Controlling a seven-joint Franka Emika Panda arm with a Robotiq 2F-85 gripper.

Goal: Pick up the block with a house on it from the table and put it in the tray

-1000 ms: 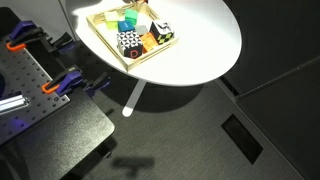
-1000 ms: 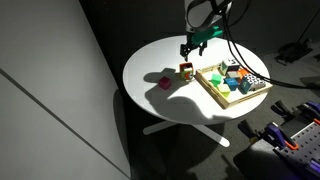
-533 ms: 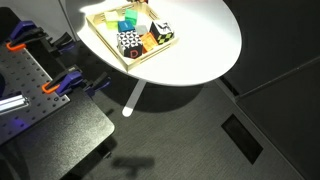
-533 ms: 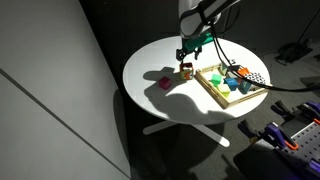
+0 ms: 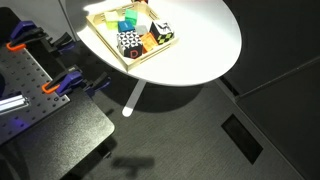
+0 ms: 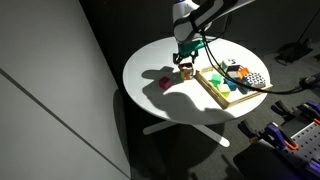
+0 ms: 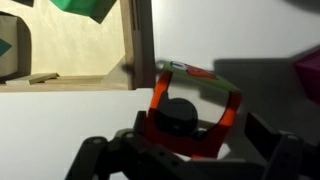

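Observation:
The house block (image 6: 186, 70) is a small orange-red cube on the white round table (image 6: 150, 60), just beside the pale wooden tray (image 6: 214, 92). In the wrist view the block (image 7: 195, 105) shows an orange face with a dark round shape, next to the tray's rim (image 7: 140, 45). My gripper (image 6: 186, 59) is low over the block and open, with a dark finger on each side of it (image 7: 195, 135). The block rests on the table. In an exterior view the tray (image 5: 100, 40) shows, with just the block's edge beyond it, but the gripper is out of view.
The tray holds several coloured and patterned blocks (image 5: 128, 41). A magenta block (image 6: 164, 82) lies on the table near the house block, also at the wrist view's edge (image 7: 308, 75). A black workbench with orange clamps (image 5: 40, 75) stands beside the table.
My gripper has moved sideways from near the tray and come down over the house block. The block and tray have not moved.

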